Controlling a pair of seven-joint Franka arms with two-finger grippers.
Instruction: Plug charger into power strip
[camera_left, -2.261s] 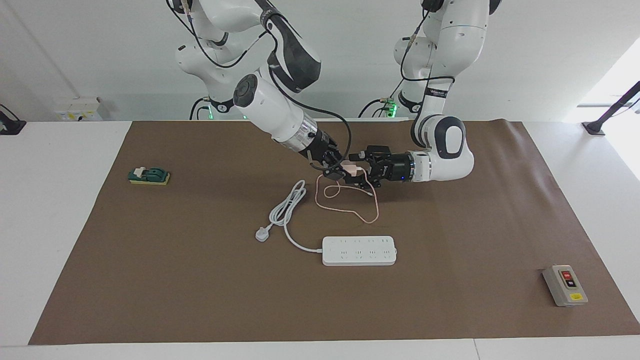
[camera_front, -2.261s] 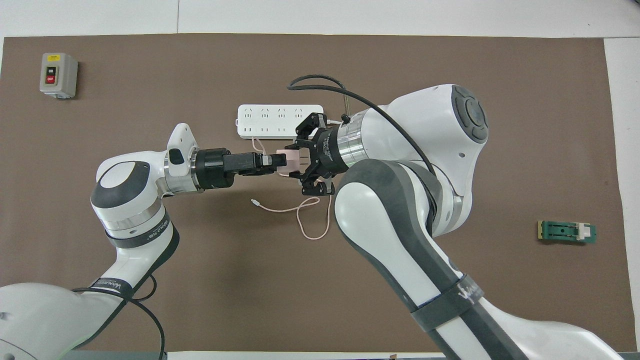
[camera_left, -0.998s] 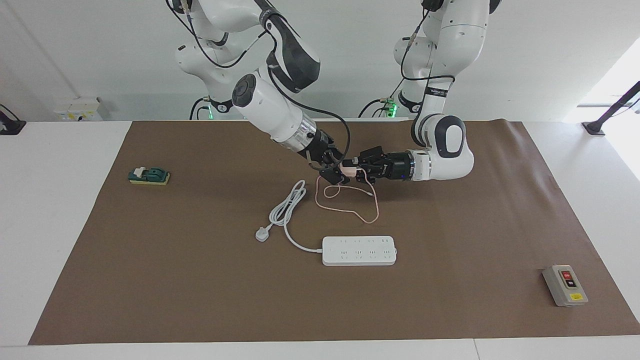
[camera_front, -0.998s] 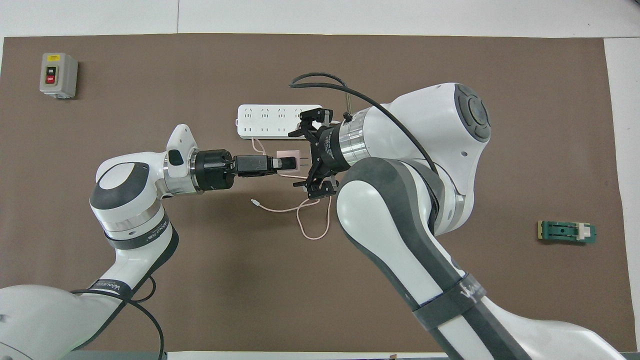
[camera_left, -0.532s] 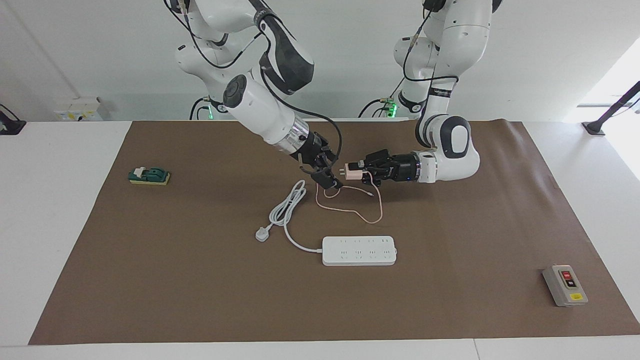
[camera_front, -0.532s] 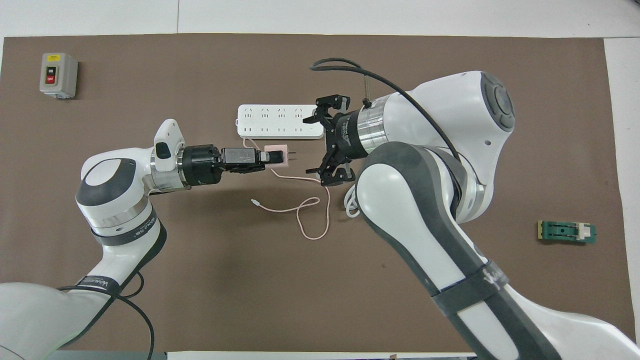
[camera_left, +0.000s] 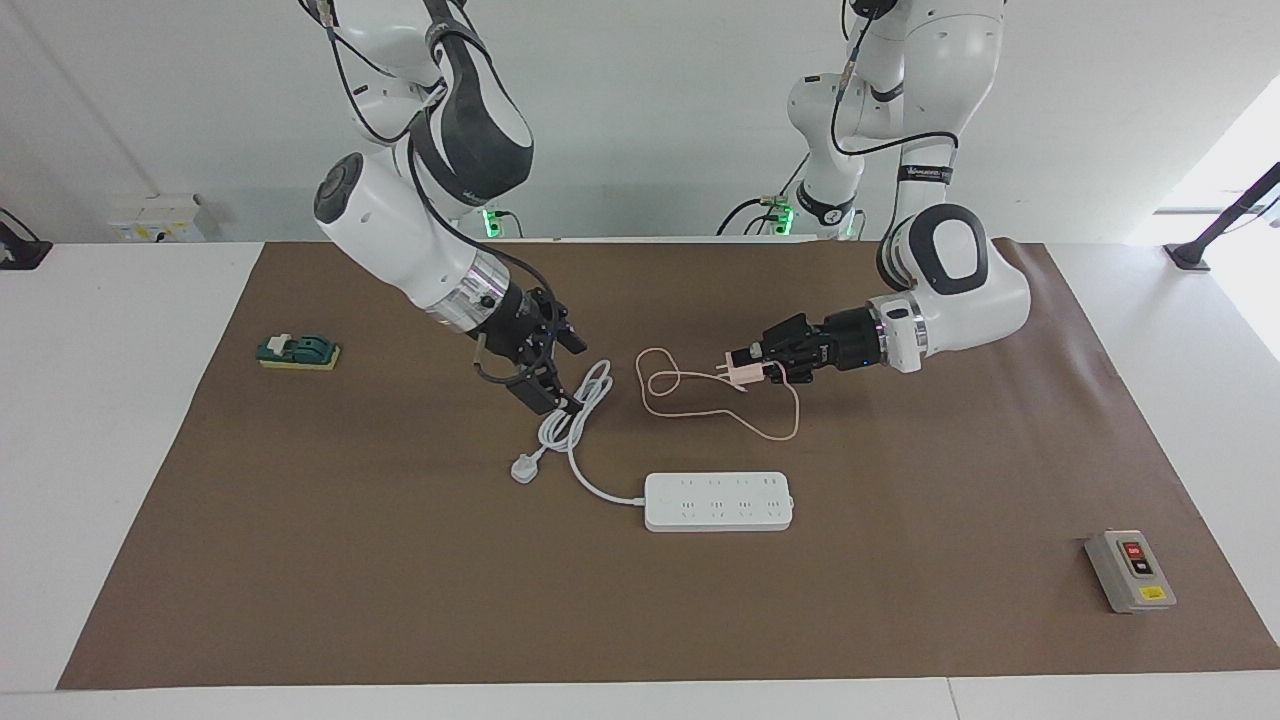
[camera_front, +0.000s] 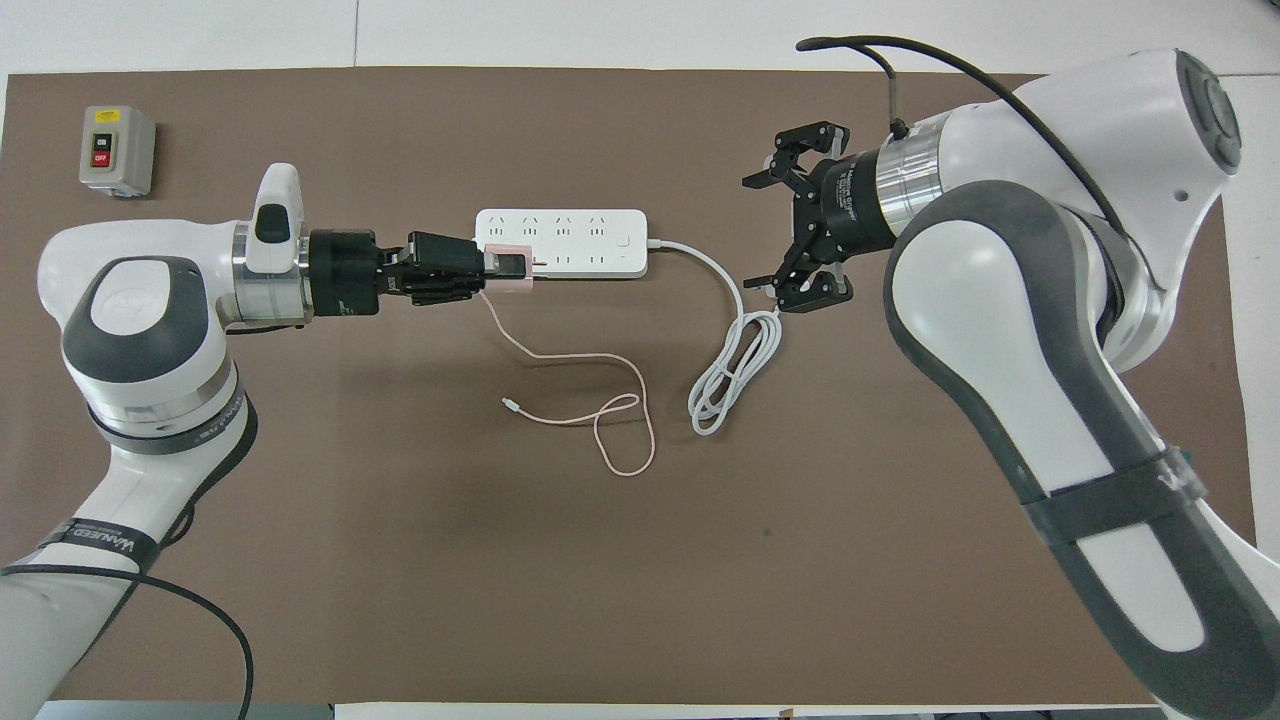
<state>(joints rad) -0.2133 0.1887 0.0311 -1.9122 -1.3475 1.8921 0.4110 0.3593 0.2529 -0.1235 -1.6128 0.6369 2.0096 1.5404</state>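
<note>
Charger (camera_left: 739, 371) clamped in left gripper (camera_left: 752, 368), held in the air; power strip (camera_left: 718, 501) flat on brown mat (camera_left: 300, 560).

Charger: pale pink cube, prongs pointing toward the right arm's end of the table, raised over the mat at 12 o'clock from the strip in the facing view, apart from it. Pink cable (camera_left: 700, 400) trailing down from the cube, looped on the mat nearer the robots than the strip. Strip's white cord (camera_left: 572, 420) coiled toward the right arm's end, white plug (camera_left: 523, 467) at its tip. Right gripper (camera_left: 548, 371): fingers spread, holding nothing, poised over the coiled cord. Grey switch box (camera_left: 1130, 570) at 4 o'clock on the mat in the facing view; green block (camera_left: 297, 352) at 9 o'clock.
</note>
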